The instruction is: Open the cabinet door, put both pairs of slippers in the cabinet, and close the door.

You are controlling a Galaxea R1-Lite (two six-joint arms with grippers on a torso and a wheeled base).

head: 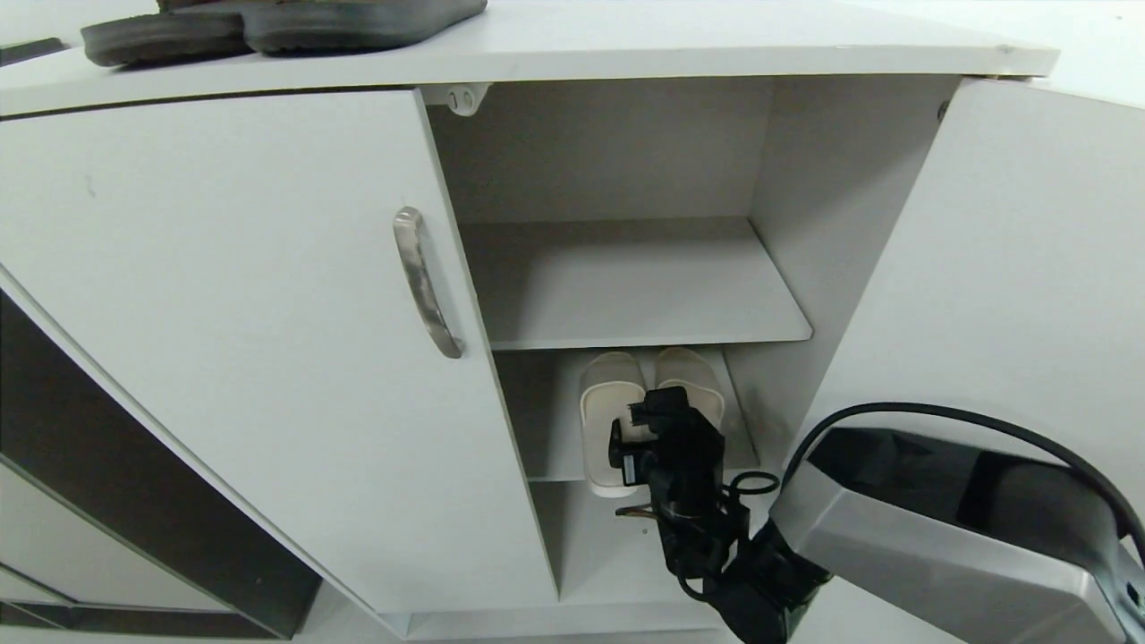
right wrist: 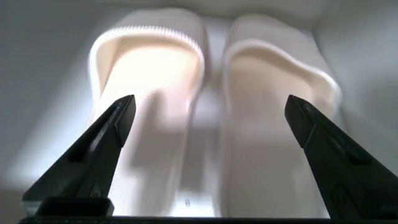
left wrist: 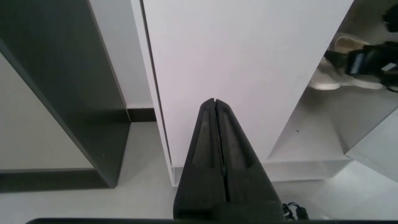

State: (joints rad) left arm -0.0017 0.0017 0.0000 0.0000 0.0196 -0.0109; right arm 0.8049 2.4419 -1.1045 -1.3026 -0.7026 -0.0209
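The white cabinet (head: 626, 54) has its right door (head: 1002, 268) swung open and its left door (head: 224, 340) closed. A pair of cream slippers (head: 617, 394) lies side by side on the lower shelf (head: 555, 447). My right gripper (head: 640, 429) hangs just in front of their heels, open, with both slippers (right wrist: 211, 112) between its spread fingers (right wrist: 93, 155) and none held. A dark grey pair of slippers (head: 268, 27) rests on the cabinet top. My left gripper (left wrist: 214, 102) is shut and empty, low in front of the closed left door (left wrist: 236, 62).
The upper shelf (head: 635, 286) holds nothing. A metal handle (head: 425, 282) sits on the left door. A dark panel (head: 107, 465) stands left of the cabinet. Bare floor (left wrist: 143, 186) lies before the cabinet base.
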